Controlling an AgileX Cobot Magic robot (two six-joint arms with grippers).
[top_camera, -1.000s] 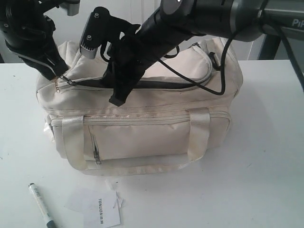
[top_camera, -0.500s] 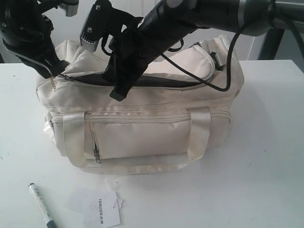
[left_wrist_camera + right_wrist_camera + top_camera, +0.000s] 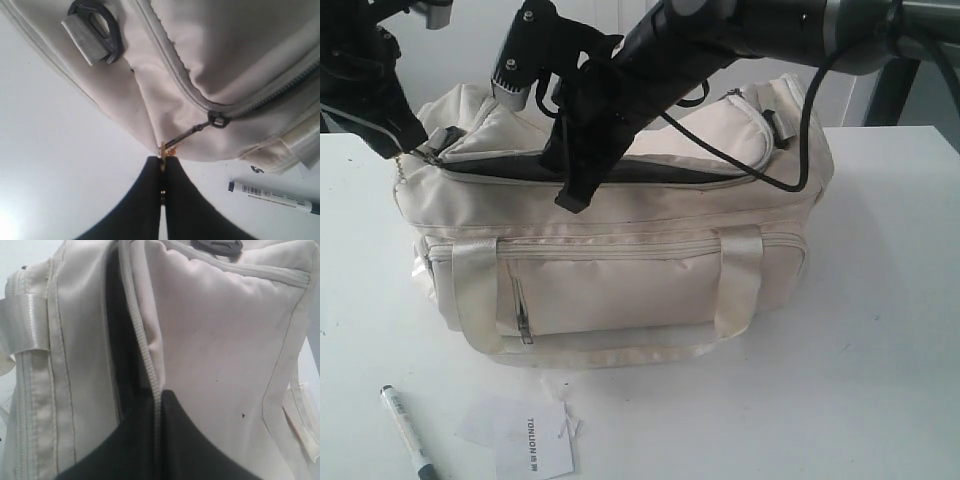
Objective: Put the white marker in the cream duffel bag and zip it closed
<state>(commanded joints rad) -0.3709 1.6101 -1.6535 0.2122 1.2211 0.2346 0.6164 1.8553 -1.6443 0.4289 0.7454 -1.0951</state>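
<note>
The cream duffel bag point(image 3: 650, 280) stands mid-table, its curved top zipper parted to show a dark slit point(image 3: 650, 172). My left gripper point(image 3: 412, 150) is at the bag's left end, shut on the gold tab of the zipper pull point(image 3: 187, 134), which trails from the slider point(image 3: 218, 120). My right gripper point(image 3: 573, 203) reaches over the top and is shut on the zipper edge point(image 3: 145, 355) beside the dark opening. The white marker point(image 3: 406, 445) lies on the table in front of the bag at the left, apart from both grippers; the left wrist view shows its barrel point(image 3: 272, 196).
A white paper tag point(image 3: 532, 448) with print lies next to the marker. A dark clip point(image 3: 102, 27) sits on the bag's end. A black cable point(image 3: 790, 150) droops over the bag's right top. Shiny straps point(image 3: 740, 280) hang down the front.
My left gripper has moved left and up with the zipper pull, and the top opening has grown wider. The right gripper has stayed on the zipper edge.
</note>
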